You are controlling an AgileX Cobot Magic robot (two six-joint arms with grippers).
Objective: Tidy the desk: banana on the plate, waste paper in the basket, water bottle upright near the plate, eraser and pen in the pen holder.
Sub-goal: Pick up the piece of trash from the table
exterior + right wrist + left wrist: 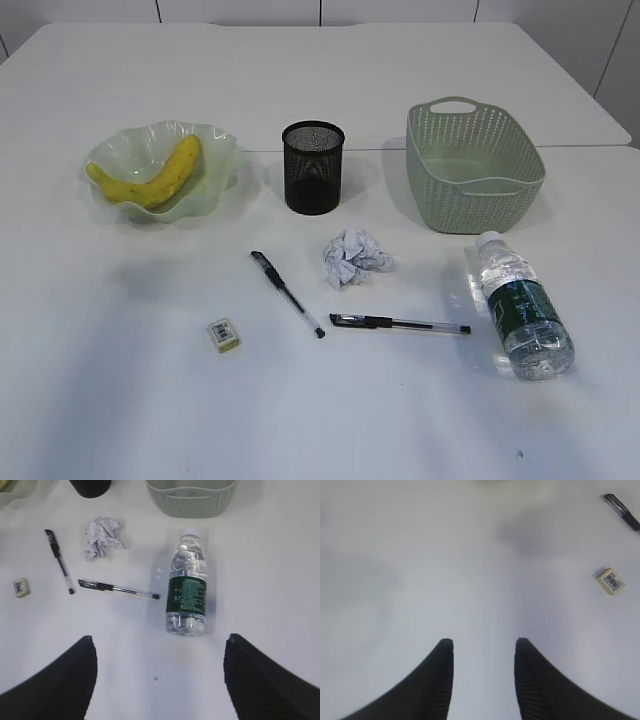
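On the desk [100, 400], nearest the camera, the water bottle [522, 306] lies on its side at the right, white cap toward the basket [473, 165]. The eraser [223, 334] and two pens [287, 293] [400, 323] lie loose, with the crumpled waste paper [354, 256] just behind them. Farther back, the basket and the mesh pen holder [313, 166] look empty; the plate [215, 185] holds the banana [152, 176]. The left gripper [484, 642] and right gripper [159, 640] both hover with jaws spread, grasping nothing.
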